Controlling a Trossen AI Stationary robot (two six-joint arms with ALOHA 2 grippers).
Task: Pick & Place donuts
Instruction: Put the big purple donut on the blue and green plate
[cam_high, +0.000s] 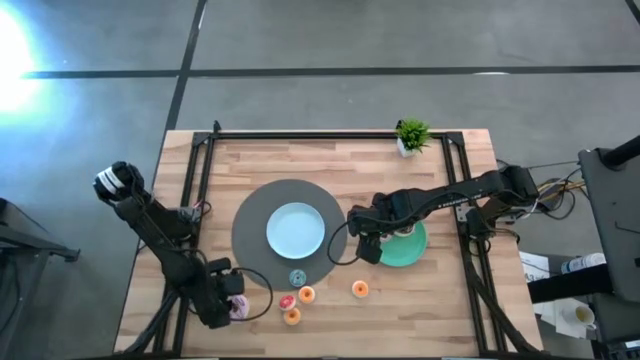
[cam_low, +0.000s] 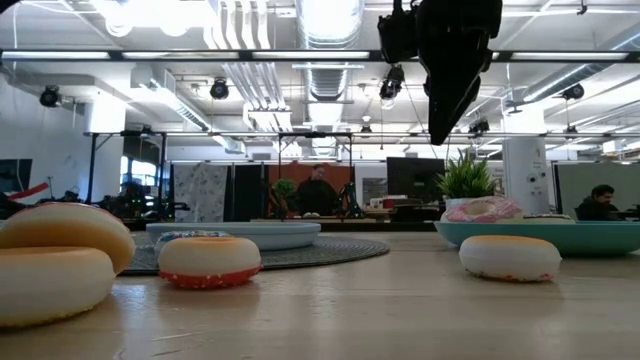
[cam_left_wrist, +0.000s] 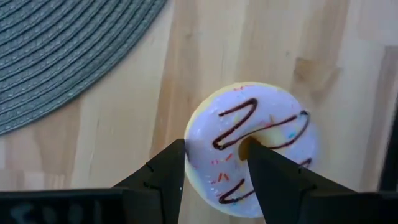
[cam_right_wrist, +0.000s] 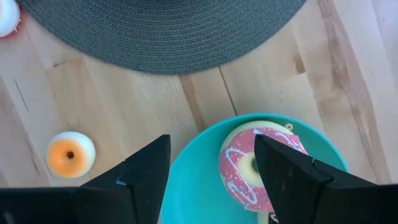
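Closing on a pale pink donut (cam_left_wrist: 252, 146) near the front-left desk (cam_high: 440, 310) edge: the left gripper (cam_high: 228, 297) has one finger in the ring's hole and one outside, jaws narrow around the rim, though whether they pinch it yet I cannot tell. The donut sits flat on the wood, well clear of the grey placemat (cam_high: 290, 232). The right gripper (cam_right_wrist: 211, 165) hangs over the green plate (cam_right_wrist: 196, 186), jaws wide and empty, a pink-iced donut (cam_right_wrist: 249, 168) lying on the plate below. Mini donuts (cam_high: 306, 294) sit loose on the desk in front of the placemat; the light-blue plate (cam_high: 296, 229) holds nothing. Judgement: grasp step on the left, release finished on the right. Next move likely calls for a firm squeeze, a straight lift, then carrying to a plate.
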